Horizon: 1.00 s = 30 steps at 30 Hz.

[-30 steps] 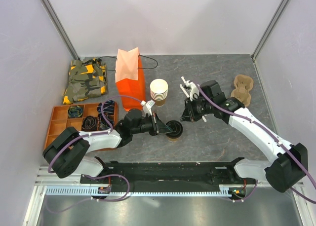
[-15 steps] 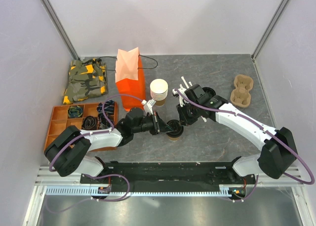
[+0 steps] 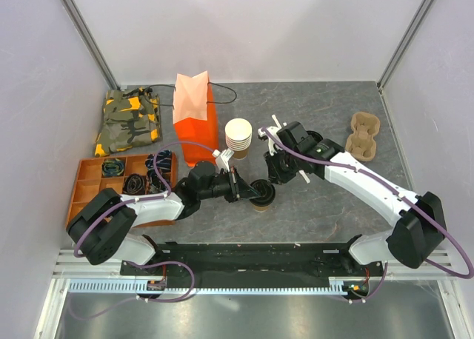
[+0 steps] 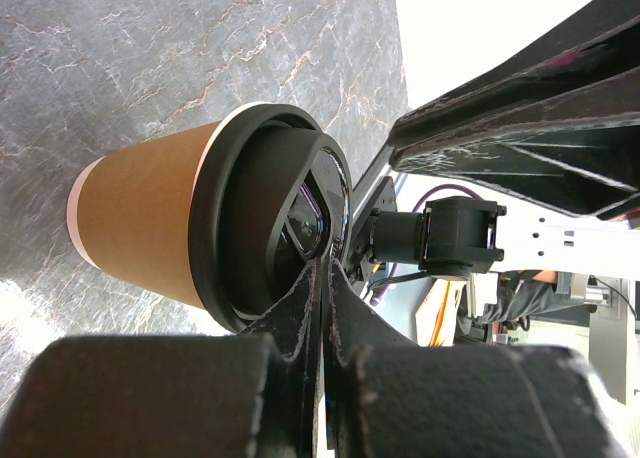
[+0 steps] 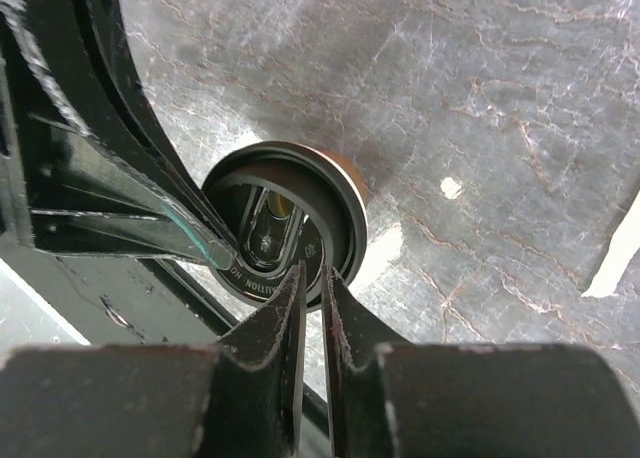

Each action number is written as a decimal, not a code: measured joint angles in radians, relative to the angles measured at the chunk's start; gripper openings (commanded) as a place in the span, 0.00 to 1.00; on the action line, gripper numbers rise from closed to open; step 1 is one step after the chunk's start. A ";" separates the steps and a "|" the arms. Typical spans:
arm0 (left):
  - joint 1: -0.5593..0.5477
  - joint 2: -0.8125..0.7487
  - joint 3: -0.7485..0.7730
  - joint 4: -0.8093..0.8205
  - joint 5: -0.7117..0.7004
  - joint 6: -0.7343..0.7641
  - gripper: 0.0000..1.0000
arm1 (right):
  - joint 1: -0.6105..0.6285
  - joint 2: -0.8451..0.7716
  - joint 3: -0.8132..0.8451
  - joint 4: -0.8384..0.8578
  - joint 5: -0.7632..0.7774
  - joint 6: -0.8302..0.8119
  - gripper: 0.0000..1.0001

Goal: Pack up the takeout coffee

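Lidded coffee cup (image 3: pixel 261 199) upright on the counter (image 3: pixel 326 209), just nearer than the orange bag (image 3: pixel 197 132) and to its right.
Left tool (image 3: pixel 249 192) closed to a thin slit, tips against the lid's rim on the side toward the bag; unclear whether pinching it. Right tool (image 3: pixel 269 179) nearly closed, fingers just off the lid's rim on the opposite side, not gripping it.

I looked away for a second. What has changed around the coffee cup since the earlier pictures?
The right gripper turned and dipped slightly by the rim of the coffee cup, its fingers nearly together. The left gripper stayed shut against the lid. The coffee cup and the orange bag did not move.
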 measured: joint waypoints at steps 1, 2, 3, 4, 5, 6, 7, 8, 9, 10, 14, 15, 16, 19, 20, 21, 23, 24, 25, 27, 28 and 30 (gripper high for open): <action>0.000 0.000 0.000 0.000 0.000 0.000 0.02 | 0.000 0.000 -0.006 0.003 0.000 0.000 0.17; 0.000 0.000 0.000 0.000 0.000 0.000 0.02 | 0.001 0.000 -0.017 0.006 0.000 0.000 0.16; 0.000 0.000 0.000 0.000 0.000 0.000 0.02 | 0.001 0.000 -0.034 0.013 -0.001 0.000 0.15; 0.000 0.000 0.000 0.000 0.000 0.000 0.02 | 0.003 0.000 -0.051 0.021 0.000 0.000 0.15; 0.000 0.000 0.000 0.000 0.000 0.000 0.02 | 0.005 0.002 -0.074 0.024 0.000 -0.001 0.14; 0.000 0.000 0.000 -0.001 0.000 0.000 0.02 | 0.005 0.004 -0.090 0.034 -0.002 0.000 0.13; 0.000 0.000 0.000 -0.002 0.000 0.000 0.02 | 0.003 0.003 -0.092 0.045 -0.005 -0.001 0.13; 0.000 0.000 0.000 -0.002 0.000 0.000 0.02 | 0.004 0.004 -0.092 0.054 -0.005 -0.002 0.11; 0.000 0.000 0.000 -0.002 0.000 0.000 0.02 | 0.005 0.007 -0.093 0.063 -0.006 -0.004 0.10; 0.000 0.000 0.000 -0.002 0.000 0.000 0.02 | 0.004 0.010 -0.094 0.071 -0.006 -0.005 0.09; 0.000 0.001 0.000 -0.003 0.001 0.000 0.02 | 0.004 0.023 -0.095 0.113 -0.012 -0.007 0.09; 0.000 0.002 0.000 -0.003 0.000 0.000 0.02 | 0.004 0.024 -0.097 0.121 -0.013 -0.008 0.09; 0.000 0.002 0.000 -0.002 0.001 0.000 0.02 | 0.004 0.024 -0.099 0.126 -0.014 -0.008 0.09; 0.000 0.002 0.000 -0.001 0.001 0.000 0.02 | 0.004 0.024 -0.101 0.132 -0.016 -0.009 0.11; 0.000 0.002 0.000 -0.001 0.002 0.000 0.02 | 0.004 0.024 -0.100 0.131 -0.016 -0.010 0.12; 0.000 0.002 0.000 -0.001 0.002 0.000 0.02 | 0.004 0.024 -0.099 0.130 -0.016 -0.011 0.13; 0.000 0.002 0.000 0.001 0.003 0.000 0.02 | 0.004 0.024 -0.097 0.127 -0.019 -0.013 0.16; 0.000 0.002 0.000 0.002 0.004 0.001 0.02 | 0.004 0.024 -0.095 0.124 -0.020 -0.016 0.17; 0.000 0.002 0.000 0.002 0.004 0.001 0.02 | 0.005 0.024 -0.093 0.121 -0.021 -0.018 0.19; 0.000 0.000 0.001 0.002 0.004 0.004 0.02 | 0.005 0.023 -0.091 0.111 -0.023 -0.022 0.21; 0.000 -0.001 0.003 -0.001 0.005 0.008 0.02 | 0.005 0.022 -0.087 0.102 -0.024 -0.025 0.22; 0.000 -0.005 0.006 -0.010 0.005 0.013 0.02 | 0.005 0.018 -0.083 0.085 -0.031 -0.027 0.23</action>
